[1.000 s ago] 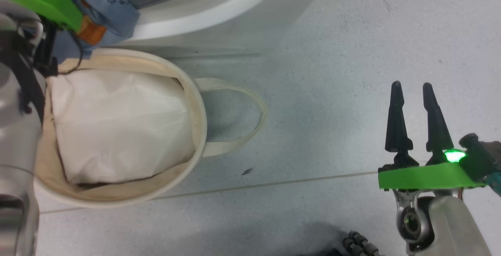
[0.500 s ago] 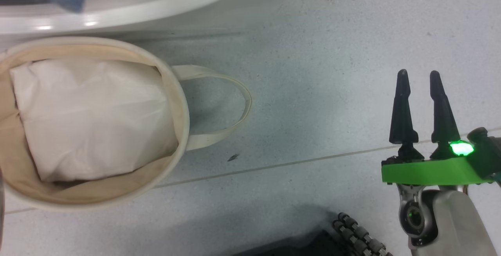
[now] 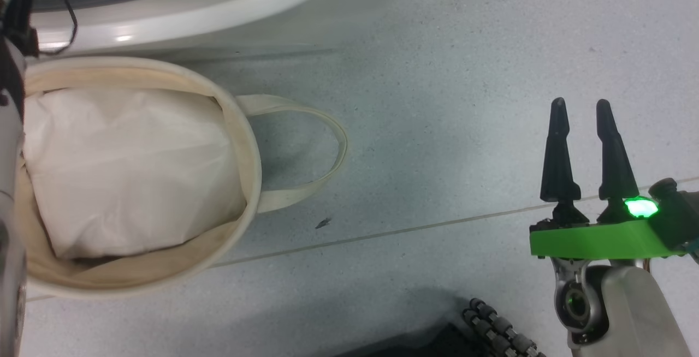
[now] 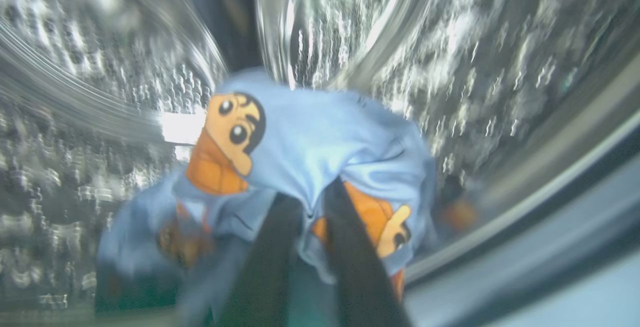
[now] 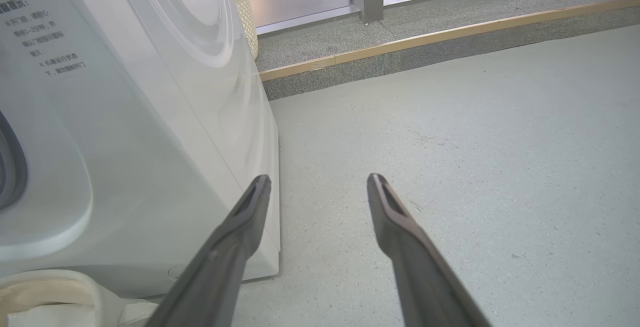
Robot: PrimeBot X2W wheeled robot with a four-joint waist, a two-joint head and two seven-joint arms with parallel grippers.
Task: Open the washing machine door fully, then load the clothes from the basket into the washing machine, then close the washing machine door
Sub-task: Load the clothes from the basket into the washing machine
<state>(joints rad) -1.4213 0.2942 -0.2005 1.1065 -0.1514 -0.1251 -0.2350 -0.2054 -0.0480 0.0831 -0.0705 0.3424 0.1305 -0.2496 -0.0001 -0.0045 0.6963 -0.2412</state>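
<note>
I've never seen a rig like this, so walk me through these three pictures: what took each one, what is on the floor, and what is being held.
This is a wheeled robot with two arms, each ending in a two-fingered pincer. It has three cameras. The head camera looks down at the floor: there you see the cream basket with a white bundle inside, the white washer behind it, and the right pincer, open and empty, at the lower right. The right wrist camera looks along that pincer's fingers, past the washer's side and over bare floor. The left wrist camera is inside the steel drum. The left pincer has its dark fingers close together in the blue cartoon-print clothes. The picture is blurred, but the pincer is opening to let them go.
</note>
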